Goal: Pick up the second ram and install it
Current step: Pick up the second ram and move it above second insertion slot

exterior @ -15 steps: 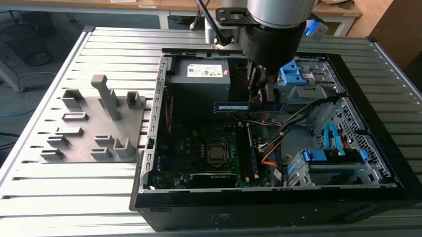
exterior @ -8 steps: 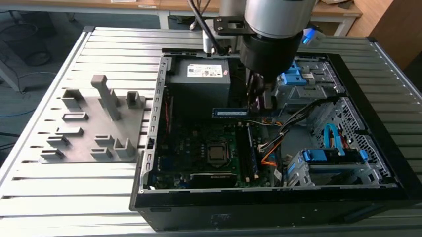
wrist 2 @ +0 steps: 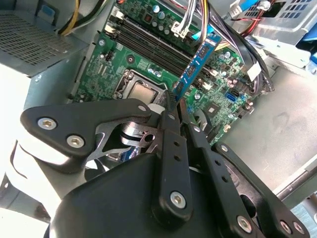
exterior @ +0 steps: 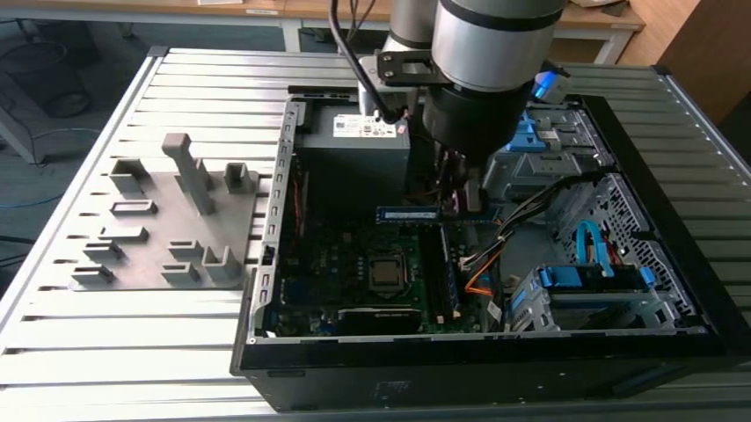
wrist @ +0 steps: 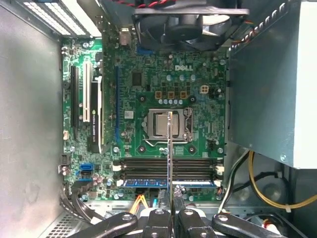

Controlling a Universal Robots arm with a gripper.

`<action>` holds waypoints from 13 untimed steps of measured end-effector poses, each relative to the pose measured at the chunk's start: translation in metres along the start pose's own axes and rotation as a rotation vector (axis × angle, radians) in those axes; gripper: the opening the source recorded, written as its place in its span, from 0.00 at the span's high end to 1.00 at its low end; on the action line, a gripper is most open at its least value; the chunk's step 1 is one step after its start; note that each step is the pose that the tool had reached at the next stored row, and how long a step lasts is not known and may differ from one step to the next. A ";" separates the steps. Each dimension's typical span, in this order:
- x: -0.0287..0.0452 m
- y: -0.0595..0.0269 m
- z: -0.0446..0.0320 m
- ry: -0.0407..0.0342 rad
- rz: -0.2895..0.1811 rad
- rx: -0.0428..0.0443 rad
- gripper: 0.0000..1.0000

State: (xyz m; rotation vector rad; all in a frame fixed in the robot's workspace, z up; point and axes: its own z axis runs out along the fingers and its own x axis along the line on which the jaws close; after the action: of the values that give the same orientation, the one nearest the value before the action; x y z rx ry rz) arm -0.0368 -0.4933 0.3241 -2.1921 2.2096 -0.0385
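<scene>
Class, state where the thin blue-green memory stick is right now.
In the exterior view, the thin blue-green memory stick is clamped in the gripper, over the green motherboard, near the grey power-supply box.

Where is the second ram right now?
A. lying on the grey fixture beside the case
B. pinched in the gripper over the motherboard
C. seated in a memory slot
B: the gripper is shut on the second ram, held over the motherboard crosswise to its slots.

On the grey slatted desk point(exterior: 129, 352) lies an open computer case point(exterior: 493, 378); beside it, toward the desk's edge at the exterior view's left, lies a grey fixture plate point(exterior: 141, 272).
</scene>
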 end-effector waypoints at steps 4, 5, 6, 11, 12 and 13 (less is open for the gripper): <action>0.0025 0.0002 0.0045 -0.0001 0.000 0.0000 0.86; 0.0031 0.0003 0.0058 0.0000 0.000 0.0000 0.86; 0.0035 0.0003 0.0073 0.0000 0.000 0.0000 0.86; 0.0053 0.0006 0.0151 0.0001 0.000 0.0000 0.86; 0.0056 0.0007 0.0165 0.0001 0.000 0.0000 0.86; 0.0059 0.0007 0.0177 0.0000 0.000 0.0000 0.86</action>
State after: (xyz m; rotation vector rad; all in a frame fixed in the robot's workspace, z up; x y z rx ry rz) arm -0.0369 -0.4992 0.3064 -2.1921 2.2096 -0.0385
